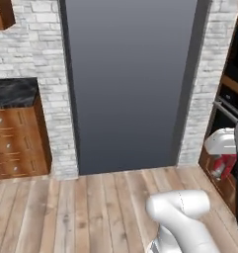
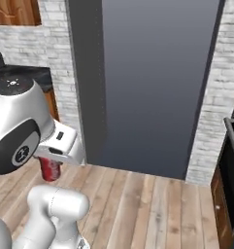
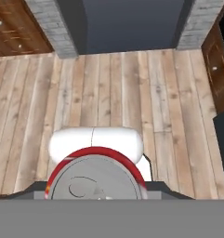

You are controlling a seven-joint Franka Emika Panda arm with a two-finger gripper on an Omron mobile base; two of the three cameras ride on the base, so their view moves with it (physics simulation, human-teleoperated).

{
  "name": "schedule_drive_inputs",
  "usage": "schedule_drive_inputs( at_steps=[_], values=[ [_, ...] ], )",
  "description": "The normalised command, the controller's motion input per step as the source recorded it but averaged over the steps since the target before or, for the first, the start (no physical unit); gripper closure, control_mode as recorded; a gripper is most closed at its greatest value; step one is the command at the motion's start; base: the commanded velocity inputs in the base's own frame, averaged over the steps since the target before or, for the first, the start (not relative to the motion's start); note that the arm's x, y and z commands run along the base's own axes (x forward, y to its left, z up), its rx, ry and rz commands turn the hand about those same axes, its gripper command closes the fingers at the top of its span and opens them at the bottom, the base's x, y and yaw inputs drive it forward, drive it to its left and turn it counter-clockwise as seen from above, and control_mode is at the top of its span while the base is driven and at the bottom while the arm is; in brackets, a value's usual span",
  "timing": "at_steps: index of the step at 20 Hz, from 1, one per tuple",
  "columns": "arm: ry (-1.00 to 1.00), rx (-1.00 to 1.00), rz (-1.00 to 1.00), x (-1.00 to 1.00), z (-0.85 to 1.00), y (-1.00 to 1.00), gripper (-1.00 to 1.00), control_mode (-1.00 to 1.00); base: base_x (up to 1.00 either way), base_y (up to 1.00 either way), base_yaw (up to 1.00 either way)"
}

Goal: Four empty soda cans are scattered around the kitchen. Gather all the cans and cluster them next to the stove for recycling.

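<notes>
Gripper (image 2: 50, 168) up front and it's clamped on a soda can (image 2: 49, 169), the red body pinched under the white hand and carried well above the wood floor (image 2: 138, 204); from the hand camera the can's silvery-grey top with its red rim (image 3: 95, 179) sits right at the bottom, tight between the two dark fingertips (image 3: 36, 188), with a white arm link just beyond it. Sweeping from the left in the left base view: a brown wood cabinet corner (image 1: 2, 14) high up, then a run of wood drawers (image 1: 17, 143) capped by a black veined marble counter (image 1: 13, 91), then a white-grey brick pillar (image 1: 51, 74). Centre stage, a tall flat grey panel (image 1: 130, 79) reaches down to the floor planks. Another brick pillar (image 1: 207, 74) flanks it on the right, and past that a black built-in wall oven (image 1: 229, 113) stands in brown cabinetry. Down at the right edge of that same view the can shows again, red (image 1: 225, 165), tucked under the white hand and hanging in front of the oven's cabinetry. In the right base view the can hangs low on the left, beside the arm's big white joint, with the wood floor behind it
</notes>
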Motion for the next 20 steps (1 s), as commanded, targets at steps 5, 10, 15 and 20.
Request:
schedule_drive_inputs(
  at_steps=[5,10,15,20],
  values=[
    [0.0,0.0,0.0,0.0,0.0,0.0,1.0,1.0,0.72,0.87,-0.07],
    [0.0,0.0,0.0,0.0,0.0,0.0,1.0,1.0,0.39,1.0,-0.16],
    [0.0,0.0,0.0,0.0,0.0,0.0,1.0,1.0,0.34,1.0,-0.14],
    [0.0,0.0,0.0,0.0,0.0,0.0,1.0,1.0,0.26,1.0,-0.11]
  ],
)
